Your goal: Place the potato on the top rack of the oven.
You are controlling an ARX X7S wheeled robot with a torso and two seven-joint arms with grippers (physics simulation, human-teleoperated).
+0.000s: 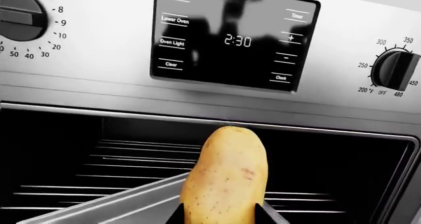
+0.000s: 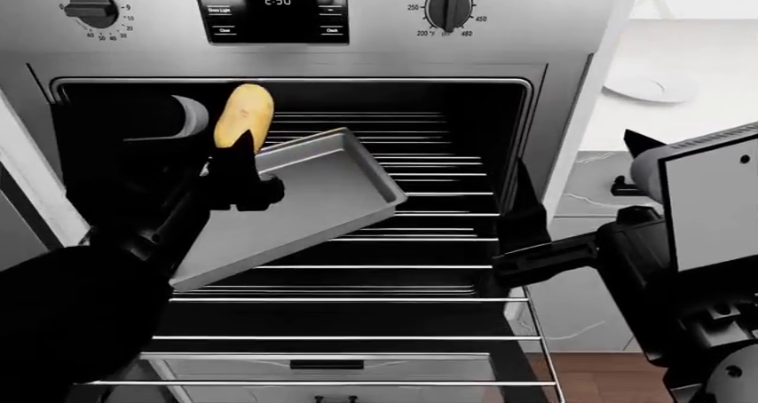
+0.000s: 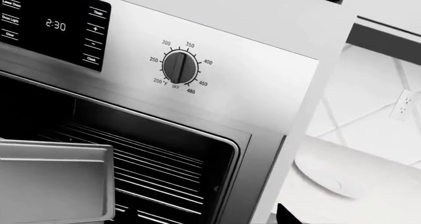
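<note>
1. Potato is held upright, clamped at its lower end by the left gripper, at the oven mouth.
2. Right gripper: opening cannot be told.
3. Top rack could be missed if the tilted baking tray is struck.

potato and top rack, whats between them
Head view: the baking tray, tilted, sits between the potato in the left gripper and the top rack.

The oven was brushed stainless steel, its display glossy black. The potato had smooth, speckled yellow-tan skin. The baking tray looked matt grey metal; the top rack was thin silvery wire.
</note>
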